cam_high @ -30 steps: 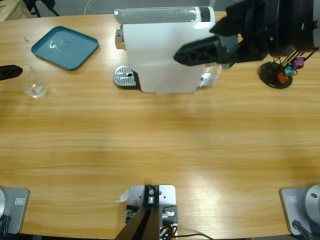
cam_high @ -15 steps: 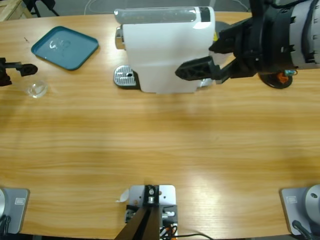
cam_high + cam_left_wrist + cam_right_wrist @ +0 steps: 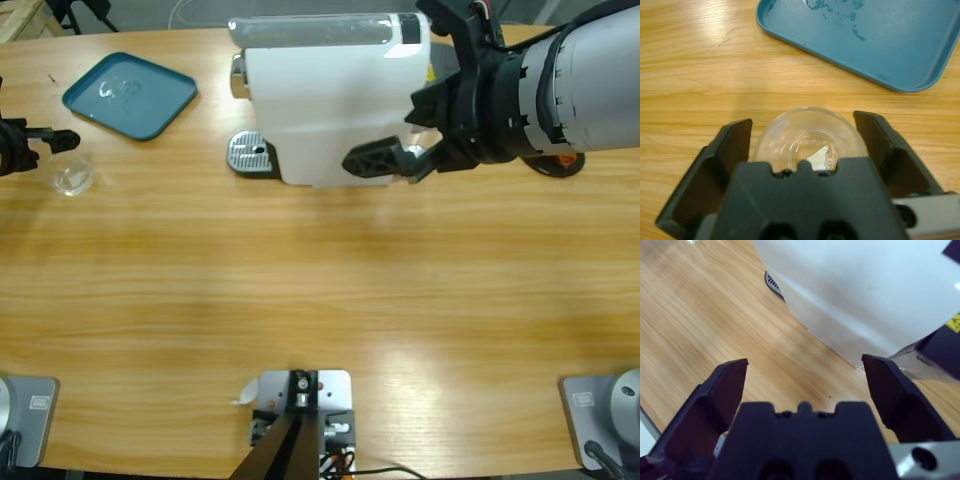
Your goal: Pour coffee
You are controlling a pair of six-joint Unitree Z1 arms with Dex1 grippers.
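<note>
Left gripper [image 3: 807, 137] stood open, its two black jaws either side of a small clear round drinking glass [image 3: 809, 135], gap visible on both sides, nothing gripped. In the high view the same gripper [image 3: 30, 147] came in at the table's left edge, with the glass [image 3: 73, 178] just beside it. No coffee could be made out in the glass; only a pale scrap or reflection showed at its base.

Right gripper [image 3: 805, 375] was also open and empty, jaws spread wide, pointing at the lower side wall of a large white boxy coffee machine [image 3: 865, 290]. From above, this gripper [image 3: 395, 150] sat at the machine's [image 3: 320, 100] right end, close to the body; contact could not be confirmed.

Farther back: round perforated metal drip plate [image 3: 250, 153] at the machine's left foot, nothing on it. Teal rounded-square plastic tray [image 3: 130, 95] beyond the glass, wet spots on its floor. Black capsule stand [image 3: 550, 160] mostly hidden behind the right arm.

Handling judgement: glass looks light, rigid, smooth-walled and breakable. Best taken across the mid wall with moderate squeeze, kept upright; a slippery surface argues for a low, centred grip rather than the rim.
</note>
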